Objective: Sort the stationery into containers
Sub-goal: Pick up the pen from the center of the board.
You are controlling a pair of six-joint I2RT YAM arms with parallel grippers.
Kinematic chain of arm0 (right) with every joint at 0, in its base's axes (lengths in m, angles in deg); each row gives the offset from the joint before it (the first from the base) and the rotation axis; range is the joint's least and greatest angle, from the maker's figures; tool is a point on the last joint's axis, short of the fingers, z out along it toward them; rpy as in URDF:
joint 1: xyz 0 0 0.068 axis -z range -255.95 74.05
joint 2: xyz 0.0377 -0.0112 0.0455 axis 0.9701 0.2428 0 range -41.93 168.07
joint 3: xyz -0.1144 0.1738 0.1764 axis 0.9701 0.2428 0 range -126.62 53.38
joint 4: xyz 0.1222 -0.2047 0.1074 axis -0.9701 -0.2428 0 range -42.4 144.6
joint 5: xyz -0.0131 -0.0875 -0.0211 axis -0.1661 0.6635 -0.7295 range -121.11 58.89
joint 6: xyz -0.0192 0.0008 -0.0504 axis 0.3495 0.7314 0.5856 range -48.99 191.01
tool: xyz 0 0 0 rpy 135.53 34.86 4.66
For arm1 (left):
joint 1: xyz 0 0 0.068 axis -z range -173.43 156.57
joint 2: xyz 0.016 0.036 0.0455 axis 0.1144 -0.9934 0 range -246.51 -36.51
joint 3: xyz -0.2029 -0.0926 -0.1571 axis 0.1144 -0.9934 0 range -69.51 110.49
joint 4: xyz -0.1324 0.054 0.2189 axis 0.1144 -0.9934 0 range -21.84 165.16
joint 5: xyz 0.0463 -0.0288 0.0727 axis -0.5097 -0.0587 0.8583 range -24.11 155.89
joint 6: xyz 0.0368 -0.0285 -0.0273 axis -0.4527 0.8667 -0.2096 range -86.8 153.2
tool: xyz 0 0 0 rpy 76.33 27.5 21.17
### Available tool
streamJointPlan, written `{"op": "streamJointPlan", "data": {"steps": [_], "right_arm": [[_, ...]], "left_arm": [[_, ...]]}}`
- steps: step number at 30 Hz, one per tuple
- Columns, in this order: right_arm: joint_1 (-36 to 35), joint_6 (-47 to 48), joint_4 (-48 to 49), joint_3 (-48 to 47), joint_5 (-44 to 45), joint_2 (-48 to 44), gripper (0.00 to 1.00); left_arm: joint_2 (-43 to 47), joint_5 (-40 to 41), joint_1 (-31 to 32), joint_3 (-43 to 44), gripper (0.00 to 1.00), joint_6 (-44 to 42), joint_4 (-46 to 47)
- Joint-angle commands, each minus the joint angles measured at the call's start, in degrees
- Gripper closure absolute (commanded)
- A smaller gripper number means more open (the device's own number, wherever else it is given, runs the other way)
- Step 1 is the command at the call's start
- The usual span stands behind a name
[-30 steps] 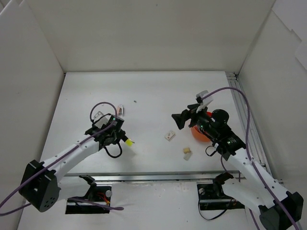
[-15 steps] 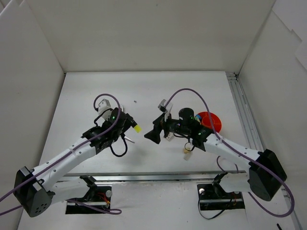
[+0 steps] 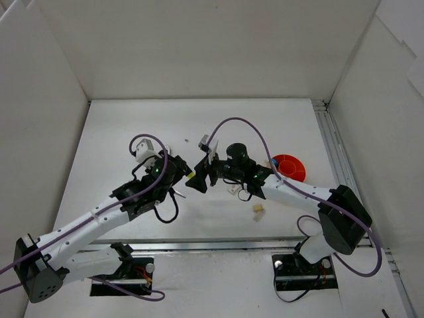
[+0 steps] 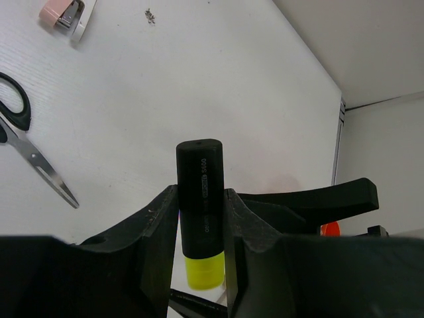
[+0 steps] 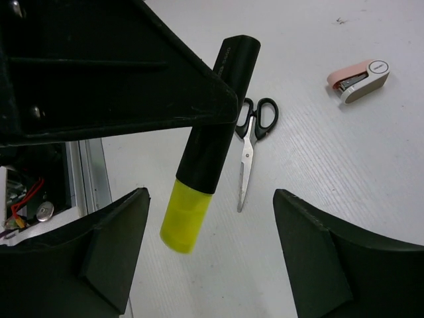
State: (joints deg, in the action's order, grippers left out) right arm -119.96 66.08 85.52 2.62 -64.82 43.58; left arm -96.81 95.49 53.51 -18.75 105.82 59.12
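Left wrist: left gripper clamps yellow-tipped highlighter, print illegible; right gripper spread apart.

Matt black plastic highlighter with smooth yellow cap; scissors have shiny bare metal blades

White table: orange-red pot at right, beige eraser near front, scissors near pink stapler.

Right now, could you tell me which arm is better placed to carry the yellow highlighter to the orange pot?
Right: the right fingers, open, flank the highlighter held in the left fingers, and the pot stands on the right arm's side.
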Motion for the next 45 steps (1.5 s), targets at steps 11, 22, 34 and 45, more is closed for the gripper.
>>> {"op": "streamJointPlan", "data": {"steps": [11, 22, 34, 45], "right_arm": [[-0.37, 4.31, 3.55, -4.52, -6.89, 0.00, 0.71], [-0.46, 9.68, -3.75, -7.86, -8.83, -0.52, 1.00], [7.27, 29.34, -27.65, -14.36, 8.04, -4.39, 1.00], [12.63, 67.49, -51.88, -28.50, 32.02, -8.44, 1.00]], "left_arm": [[3.07, 3.79, 3.07, -2.34, 1.00, -2.13, 7.24], [2.20, 3.35, 4.13, -1.90, 0.86, -5.64, 9.26], [10.10, 0.02, 5.18, -1.19, 0.00, -17.24, 2.16], [17.76, 8.26, 5.18, -2.17, 0.01, -15.86, -15.48]]}}
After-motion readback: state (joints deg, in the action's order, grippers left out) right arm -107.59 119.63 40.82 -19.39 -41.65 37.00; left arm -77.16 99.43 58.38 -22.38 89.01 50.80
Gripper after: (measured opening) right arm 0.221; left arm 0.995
